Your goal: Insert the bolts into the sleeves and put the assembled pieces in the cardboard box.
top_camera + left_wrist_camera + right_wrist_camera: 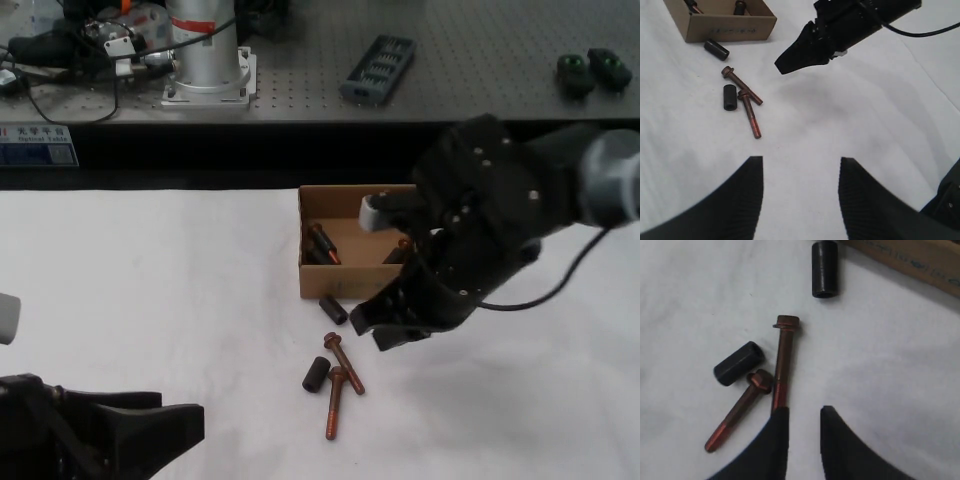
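Print on the brown cardboard box (340, 281) is unreadable; left gripper (800, 160) fingers (740, 200) spread wide, right gripper (805, 411) fingers (840, 450) narrowly parted near copper-coloured bolts (784, 365).

We see white bench (150, 300) w/ cardboard box (335, 282), sleeve (333, 310) just beside it, 2nd sleeve (316, 374) near bolt (345, 365), which touches 2nd bolt (334, 405).

The tabletop (150, 300) is overlooked by the high view from behind the arms, aimed forward and down from well back. The left wrist view is directed past the left tool (799, 170) across the tabletop from some way off, and the right tool (800, 60) is taken in farther on. The right wrist view is held close above the surface, facing down. The bolts (782, 365), loose sleeves (738, 363) and cardboard box (910, 260) are shared by all three views.
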Action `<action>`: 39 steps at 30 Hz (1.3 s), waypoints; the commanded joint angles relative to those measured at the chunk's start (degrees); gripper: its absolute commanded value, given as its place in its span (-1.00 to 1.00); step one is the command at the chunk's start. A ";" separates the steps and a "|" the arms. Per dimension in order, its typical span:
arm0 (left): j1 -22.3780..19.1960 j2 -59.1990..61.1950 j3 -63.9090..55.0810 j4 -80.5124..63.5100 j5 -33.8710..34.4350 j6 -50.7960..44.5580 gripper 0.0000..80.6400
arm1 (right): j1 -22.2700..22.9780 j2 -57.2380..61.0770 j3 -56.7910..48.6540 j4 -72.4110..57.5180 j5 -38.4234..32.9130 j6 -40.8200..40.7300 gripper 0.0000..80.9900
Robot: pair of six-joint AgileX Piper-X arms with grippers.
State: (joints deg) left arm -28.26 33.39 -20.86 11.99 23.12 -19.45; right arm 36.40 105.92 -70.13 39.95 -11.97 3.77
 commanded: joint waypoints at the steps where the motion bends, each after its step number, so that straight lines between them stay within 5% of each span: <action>1: -0.15 -0.50 -0.10 -0.57 0.30 -0.34 -0.14 | -0.20 1.37 -1.36 0.61 0.32 -1.15 -0.15; 3: -0.15 -0.50 -0.10 -0.57 0.30 -0.34 -0.14 | -0.07 2.81 -3.15 1.04 0.43 -1.15 -0.05; 15: -0.15 -0.50 -0.10 -0.57 0.30 -0.23 -0.14 | 5.55 10.10 -11.75 4.28 5.03 -11.17 -0.23; 32: -0.15 -0.50 -0.10 -0.57 0.18 0.16 -0.14 | 6.11 12.08 -12.06 3.71 8.79 -14.10 -0.24; 39: -0.15 -0.50 -0.10 -0.57 -1.04 0.16 -0.14 | 6.11 12.90 -12.06 2.69 8.79 -14.10 -0.74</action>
State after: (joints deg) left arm -28.26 33.39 -20.86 11.99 22.63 -19.45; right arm 42.51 118.52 -81.54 42.80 -3.00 -9.89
